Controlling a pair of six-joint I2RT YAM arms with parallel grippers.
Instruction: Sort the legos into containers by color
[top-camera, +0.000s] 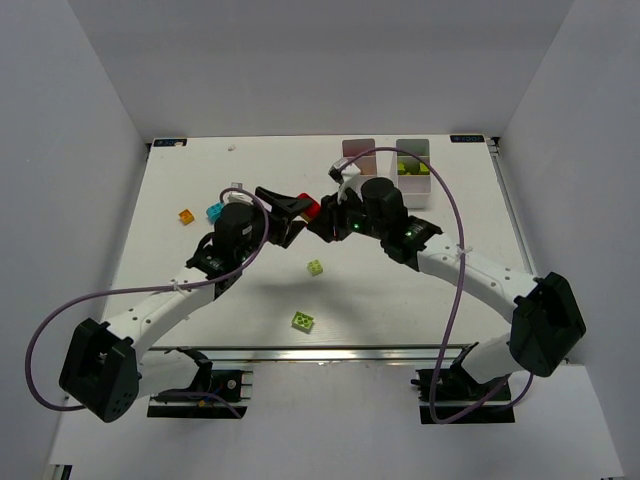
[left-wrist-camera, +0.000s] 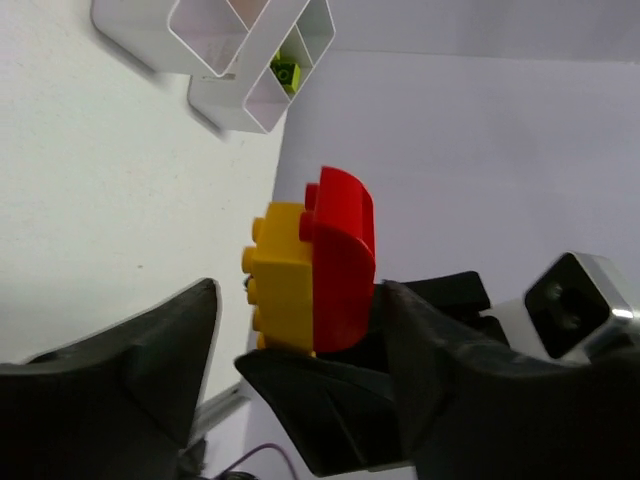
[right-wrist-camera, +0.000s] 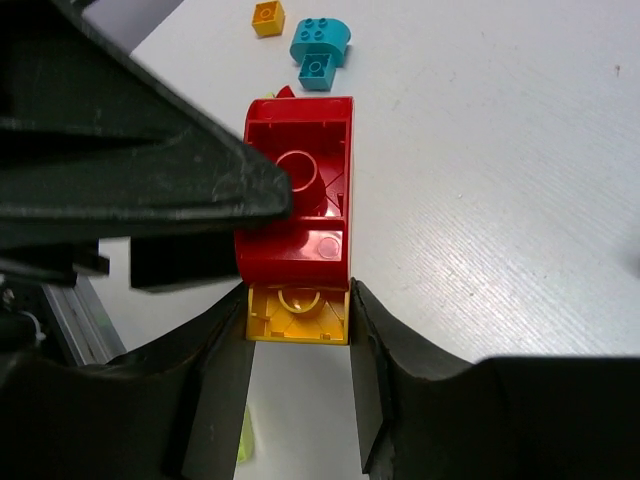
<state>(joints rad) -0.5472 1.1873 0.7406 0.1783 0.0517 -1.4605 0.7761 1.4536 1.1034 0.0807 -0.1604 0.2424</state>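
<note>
The right tool (right-wrist-camera: 298, 322) clamps a yellow lego (right-wrist-camera: 296, 310) joined to a red lego (right-wrist-camera: 305, 200). The left tool (left-wrist-camera: 300, 295) stands open, straddling the pair.

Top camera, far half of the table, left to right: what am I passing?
Small orange plastic brick → cyan plastic brick → joined red and yellow plastic bricks → left white plastic bin, contents unclear → right white plastic bin holding lime bricks.

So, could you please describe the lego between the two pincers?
Above the middle of the table, the right pincer clamps a yellow lego joined to a rounded red one. Unlike the loose bricks around, this pair is held off the surface.
</note>
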